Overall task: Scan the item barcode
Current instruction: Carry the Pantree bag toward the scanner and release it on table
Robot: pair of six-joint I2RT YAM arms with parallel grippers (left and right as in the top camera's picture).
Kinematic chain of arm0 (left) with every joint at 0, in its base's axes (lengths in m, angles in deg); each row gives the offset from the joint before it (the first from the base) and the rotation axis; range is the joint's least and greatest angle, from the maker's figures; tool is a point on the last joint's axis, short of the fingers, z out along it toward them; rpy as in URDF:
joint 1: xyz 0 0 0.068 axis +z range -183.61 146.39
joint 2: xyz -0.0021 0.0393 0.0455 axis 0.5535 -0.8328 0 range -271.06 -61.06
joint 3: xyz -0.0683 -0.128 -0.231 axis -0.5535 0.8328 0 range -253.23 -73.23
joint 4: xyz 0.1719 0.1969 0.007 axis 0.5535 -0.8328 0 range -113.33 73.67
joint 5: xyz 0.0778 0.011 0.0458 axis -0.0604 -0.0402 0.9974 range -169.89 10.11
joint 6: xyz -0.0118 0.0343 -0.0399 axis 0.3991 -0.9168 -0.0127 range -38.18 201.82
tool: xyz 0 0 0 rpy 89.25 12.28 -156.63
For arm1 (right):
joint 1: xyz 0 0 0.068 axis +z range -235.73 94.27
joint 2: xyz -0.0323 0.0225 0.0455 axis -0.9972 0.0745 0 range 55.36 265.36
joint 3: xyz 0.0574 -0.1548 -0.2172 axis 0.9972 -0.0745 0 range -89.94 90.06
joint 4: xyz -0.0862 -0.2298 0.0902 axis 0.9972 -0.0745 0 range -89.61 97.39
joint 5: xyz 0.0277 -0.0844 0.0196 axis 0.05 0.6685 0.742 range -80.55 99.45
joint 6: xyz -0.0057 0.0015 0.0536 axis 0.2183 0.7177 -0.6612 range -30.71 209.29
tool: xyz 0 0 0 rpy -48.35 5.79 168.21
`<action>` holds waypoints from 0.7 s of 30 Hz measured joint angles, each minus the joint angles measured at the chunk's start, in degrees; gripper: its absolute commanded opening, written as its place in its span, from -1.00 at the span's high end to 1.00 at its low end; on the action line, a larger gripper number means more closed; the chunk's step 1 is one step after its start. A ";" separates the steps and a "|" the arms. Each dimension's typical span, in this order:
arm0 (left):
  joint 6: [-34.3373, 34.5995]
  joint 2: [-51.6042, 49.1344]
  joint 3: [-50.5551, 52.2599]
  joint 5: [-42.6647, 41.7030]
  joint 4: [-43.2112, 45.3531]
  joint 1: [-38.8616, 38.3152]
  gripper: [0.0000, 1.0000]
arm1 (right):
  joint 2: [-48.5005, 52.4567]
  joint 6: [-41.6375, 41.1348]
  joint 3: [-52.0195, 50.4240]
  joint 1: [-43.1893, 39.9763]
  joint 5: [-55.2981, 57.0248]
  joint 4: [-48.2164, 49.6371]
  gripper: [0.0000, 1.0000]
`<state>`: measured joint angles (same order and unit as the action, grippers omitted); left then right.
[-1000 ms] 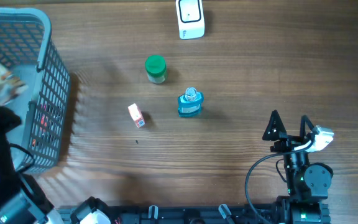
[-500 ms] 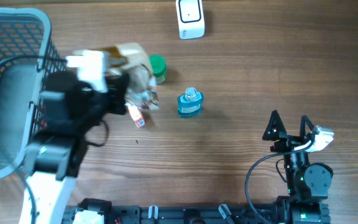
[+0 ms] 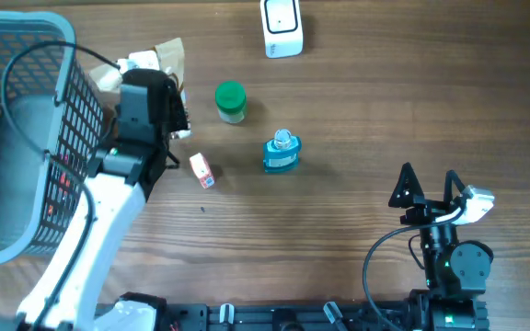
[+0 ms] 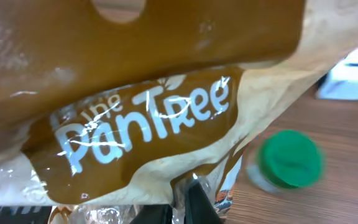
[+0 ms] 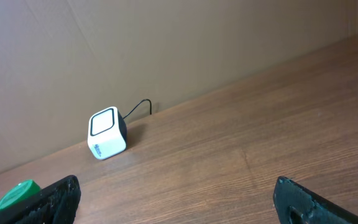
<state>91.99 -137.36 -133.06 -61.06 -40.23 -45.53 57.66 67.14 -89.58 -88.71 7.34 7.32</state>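
A brown and cream snack pouch (image 4: 148, 112) printed "PanTree" is the item; it fills the left wrist view. My left gripper (image 4: 188, 202) is shut on the pouch's lower edge. From overhead the left gripper (image 3: 159, 87) holds the pouch (image 3: 168, 57) above the table, just left of the green-lidded jar (image 3: 230, 99). The white scanner (image 3: 282, 26) stands at the far edge, well right of the pouch, and shows as the scanner (image 5: 107, 132) in the right wrist view. My right gripper (image 3: 428, 187) is open and empty at the near right. No barcode shows on the pouch.
A blue-grey plastic basket (image 3: 72, 110) stands at the left, close beside the left arm. A blue bottle (image 3: 282, 153) and a small box (image 3: 201, 170) lie mid-table. The jar's green lid (image 4: 289, 160) sits just right of the pouch.
My left arm swung from the basket out over the table with the pouch, then drew back up and left of the jar. The right arm has stayed still.
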 measured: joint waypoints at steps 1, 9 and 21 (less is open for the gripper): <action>-0.02 -2.99 0.00 0.90 1.05 0.26 0.92 | 0.00 0.00 0.00 0.00 0.00 0.02 -1.00; -0.48 -18.08 0.00 -0.04 8.59 0.37 -0.56 | 0.00 0.00 0.00 0.00 0.00 0.00 -1.00; -0.70 -2.51 -6.10 -0.83 2.58 0.37 -1.00 | 0.00 0.00 0.00 0.00 0.00 0.07 -1.00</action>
<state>91.29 -139.87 -139.16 -61.89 -37.65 -45.16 57.66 67.14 -89.58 -88.71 7.34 7.38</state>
